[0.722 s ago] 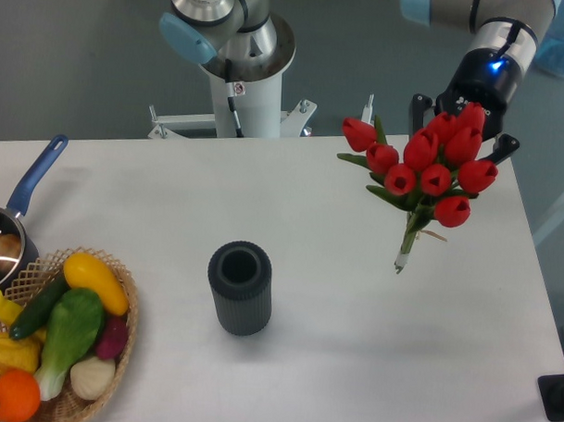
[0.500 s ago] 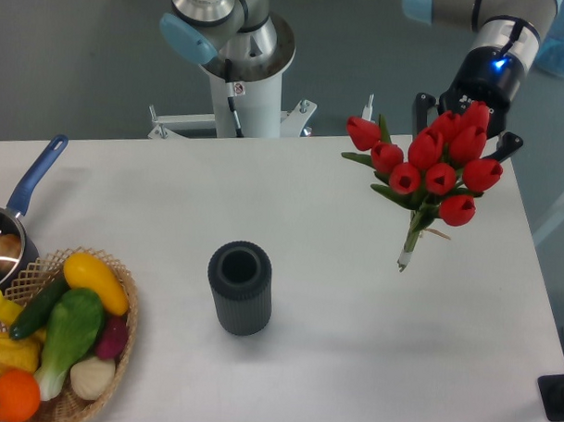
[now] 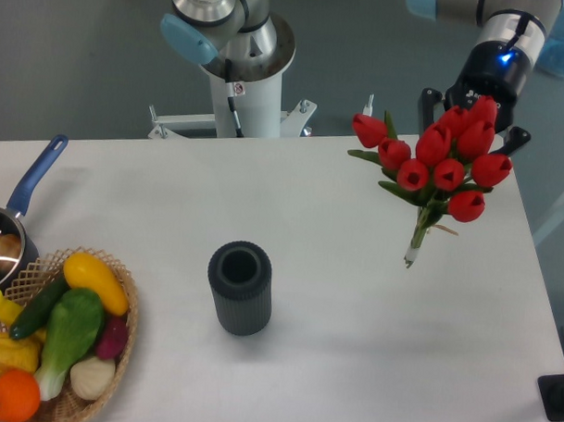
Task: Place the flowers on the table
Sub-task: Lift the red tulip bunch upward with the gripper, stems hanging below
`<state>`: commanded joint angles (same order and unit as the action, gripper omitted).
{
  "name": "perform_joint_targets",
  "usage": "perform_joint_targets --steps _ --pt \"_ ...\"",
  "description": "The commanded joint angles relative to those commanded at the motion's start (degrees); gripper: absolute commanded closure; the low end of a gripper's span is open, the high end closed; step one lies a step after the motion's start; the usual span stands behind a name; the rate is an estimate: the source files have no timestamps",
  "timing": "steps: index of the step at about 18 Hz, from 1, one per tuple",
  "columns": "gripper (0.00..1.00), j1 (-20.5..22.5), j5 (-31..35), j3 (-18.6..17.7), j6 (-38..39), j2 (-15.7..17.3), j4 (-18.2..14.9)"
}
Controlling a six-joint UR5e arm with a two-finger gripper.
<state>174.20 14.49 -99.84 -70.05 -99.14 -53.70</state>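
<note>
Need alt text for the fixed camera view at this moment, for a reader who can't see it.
A robot gripper holds a bunch of red flowers above the right side of a white table, stems pointing down. A dark ribbed vase stands mid-table; a basket of vegetables and a blue-handled pan sit at left.

The white table (image 3: pixel 351 343) is carrying only a few things. A dark ribbed vase (image 3: pixel 239 287) is standing upright near the middle, its mouth open to the camera. At the front left corner a wicker basket (image 3: pixel 119 353) is sitting, piled with vegetables and an orange, and partly running off the picture's edge. Just behind it, touching or nearly so, a dark saucepan (image 3: pixel 1 243) with a blue handle is resting at the left edge, the handle pointing toward the back.
</note>
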Motion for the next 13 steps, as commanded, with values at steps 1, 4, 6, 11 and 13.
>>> perform_joint_targets --steps 1,4,6,11,13 --pt "0.64 0.0 1.5 0.0 -0.1 0.2 0.1" --pt "0.64 -0.3 4.7 0.8 -0.1 0.9 0.1" --pt "0.64 -0.2 8.2 1.1 -0.1 1.5 0.0" --pt "0.64 -0.4 23.9 0.4 0.3 6.0 -0.5" --pt "0.64 -0.4 28.8 0.4 0.3 6.8 -0.5"
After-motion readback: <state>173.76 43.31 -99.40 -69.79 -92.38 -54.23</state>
